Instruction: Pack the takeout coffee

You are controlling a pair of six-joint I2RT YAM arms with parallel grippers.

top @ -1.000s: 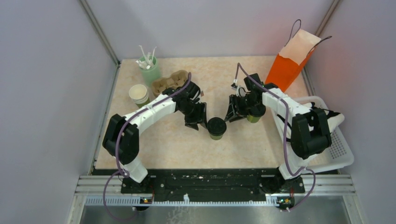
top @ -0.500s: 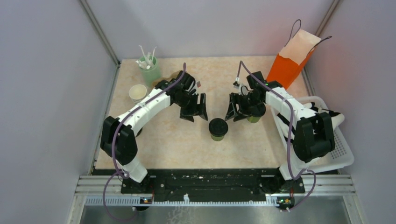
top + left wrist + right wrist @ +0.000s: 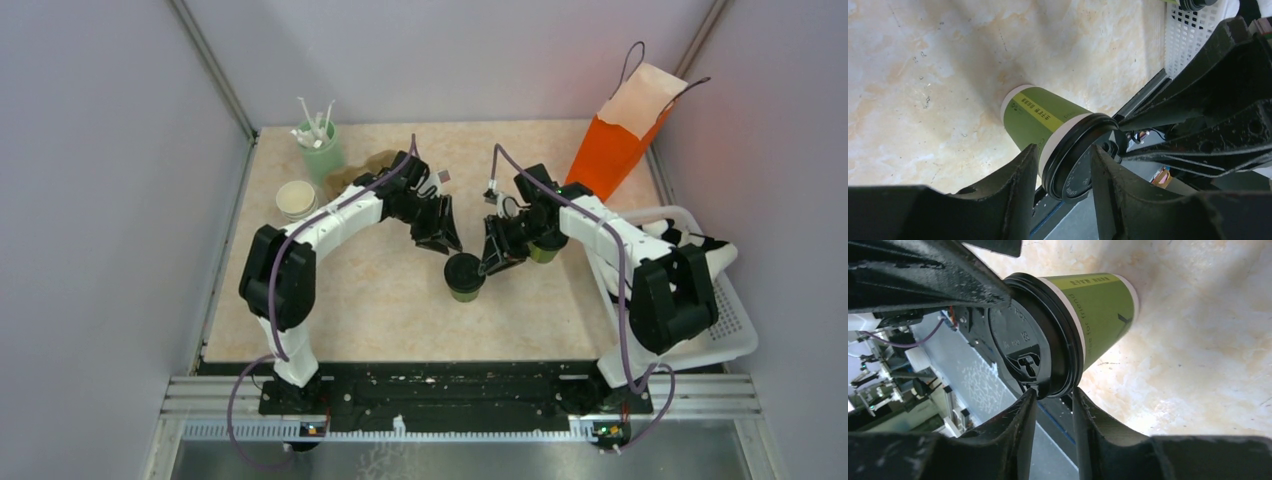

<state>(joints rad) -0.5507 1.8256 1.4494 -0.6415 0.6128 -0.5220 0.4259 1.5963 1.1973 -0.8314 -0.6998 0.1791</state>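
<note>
The takeout coffee (image 3: 464,274), an olive-green and cream paper cup with a black lid, stands upright mid-table. My left gripper (image 3: 452,246) reaches it from the back left. In the left wrist view its gripper (image 3: 1063,147) has its fingers still apart around the rim of the lid (image 3: 1075,165), one beside the cream band and one over the lid's top. My right gripper (image 3: 490,262) comes in from the right. In the right wrist view its gripper (image 3: 1054,390) pinches the lid's edge (image 3: 1068,365) at the very fingertips, beside the sip tab.
Another green lidded cup (image 3: 543,252) stands under the right forearm. An orange paper bag (image 3: 612,145) stands open at the back right, and a white basket (image 3: 725,335) lies along the right edge. At the back left stand a pale-green cup of white sticks (image 3: 320,150), stacked lidless cups (image 3: 296,200) and a cardboard carrier (image 3: 352,178).
Half a second ago both grippers hung wider and clear of the cup. Both have since moved in and narrowed at its lid rim. The cup has stayed where it was.
</note>
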